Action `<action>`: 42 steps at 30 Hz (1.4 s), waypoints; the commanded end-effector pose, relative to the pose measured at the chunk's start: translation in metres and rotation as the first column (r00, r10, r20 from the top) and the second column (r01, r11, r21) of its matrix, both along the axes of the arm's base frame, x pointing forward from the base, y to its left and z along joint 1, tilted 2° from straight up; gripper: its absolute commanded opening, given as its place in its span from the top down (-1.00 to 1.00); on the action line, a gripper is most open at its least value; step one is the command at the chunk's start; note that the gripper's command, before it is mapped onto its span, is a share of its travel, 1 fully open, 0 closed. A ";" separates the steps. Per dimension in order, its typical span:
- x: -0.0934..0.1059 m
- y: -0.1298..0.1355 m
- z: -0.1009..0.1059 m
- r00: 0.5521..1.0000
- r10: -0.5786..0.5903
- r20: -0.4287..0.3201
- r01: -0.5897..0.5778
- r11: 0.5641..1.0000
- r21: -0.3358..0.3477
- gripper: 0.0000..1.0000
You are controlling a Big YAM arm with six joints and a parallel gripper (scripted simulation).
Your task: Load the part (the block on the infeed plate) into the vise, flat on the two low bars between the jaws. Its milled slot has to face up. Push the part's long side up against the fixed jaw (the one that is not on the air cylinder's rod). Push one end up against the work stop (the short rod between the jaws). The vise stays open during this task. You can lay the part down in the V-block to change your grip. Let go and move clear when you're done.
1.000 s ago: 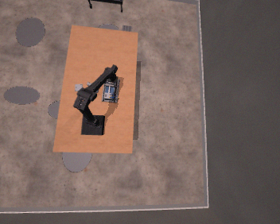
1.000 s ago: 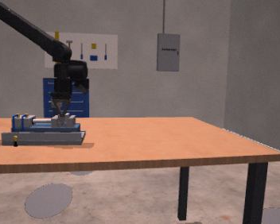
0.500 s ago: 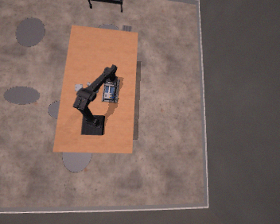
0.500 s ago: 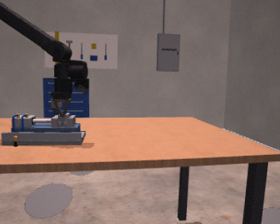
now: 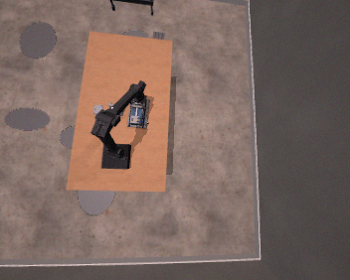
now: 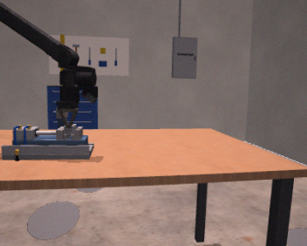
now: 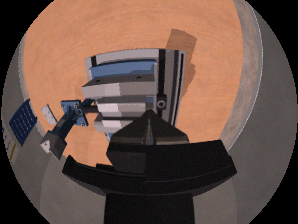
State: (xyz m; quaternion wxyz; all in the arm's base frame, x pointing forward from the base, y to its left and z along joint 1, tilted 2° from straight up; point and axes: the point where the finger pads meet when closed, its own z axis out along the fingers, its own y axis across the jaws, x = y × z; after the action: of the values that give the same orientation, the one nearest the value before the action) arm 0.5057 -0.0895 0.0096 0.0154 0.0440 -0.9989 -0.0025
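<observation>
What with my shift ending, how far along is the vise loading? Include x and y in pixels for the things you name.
The part (image 6: 71, 130) (image 7: 120, 108) looks already laid between the vise's (image 5: 137, 119) (image 6: 51, 140) (image 7: 122, 69) jaws. Nothing is in hand: the gripper (image 6: 68, 126) (image 7: 149, 113) is shut, tips down at the vise. Left: confirm slot and contacts, which I can't make out, then move clear.

A wood-topped table (image 5: 119, 60) (image 6: 164, 150) (image 7: 210, 75) under the vise (image 5: 137, 115) (image 6: 51, 146) (image 7: 125, 71) and the arm's black base (image 5: 107, 164)

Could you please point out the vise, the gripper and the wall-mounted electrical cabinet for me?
Vise (image 6: 51, 152): exterior view, side of its grey base.
Gripper (image 6: 68, 126): exterior view, between its fingertips.
Electrical cabinet (image 6: 184, 65): exterior view, front door.
</observation>
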 end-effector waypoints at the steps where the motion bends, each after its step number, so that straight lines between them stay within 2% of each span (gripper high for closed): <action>1: 0.010 0.010 0.016 0.999 0.007 0.044 -0.007 1.000 -0.004 1.00; 42: 0.010 0.018 0.016 0.999 0.008 0.044 -0.008 1.000 -0.003 1.00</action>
State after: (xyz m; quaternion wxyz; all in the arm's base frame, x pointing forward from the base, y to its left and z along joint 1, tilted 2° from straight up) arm 0.5050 -0.0819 0.0097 0.0154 0.0439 -0.9989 -0.0023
